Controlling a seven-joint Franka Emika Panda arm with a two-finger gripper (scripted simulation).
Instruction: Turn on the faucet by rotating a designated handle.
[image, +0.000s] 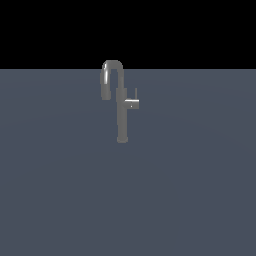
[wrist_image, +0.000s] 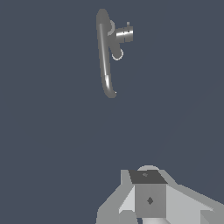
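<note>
Approach comes first: we should steer our gripper (wrist_image: 148, 197), jaw state unclear, toward the short grey cylindrical handle (image: 132, 103), avoiding the slim dull-grey faucet's (image: 121, 117) spout.

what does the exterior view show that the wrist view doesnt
Only the exterior view shows the faucet standing upright in side profile, from its base to the gooseneck, with a black band behind it; no arm appears there. Only the wrist view shows part of the robot's own pale grey hardware at the frame edge, apart from the faucet, though the claw's state cannot be told; it sees the faucet from above. Both show the faucet, its side handle, and the plain blue-grey surface.
</note>
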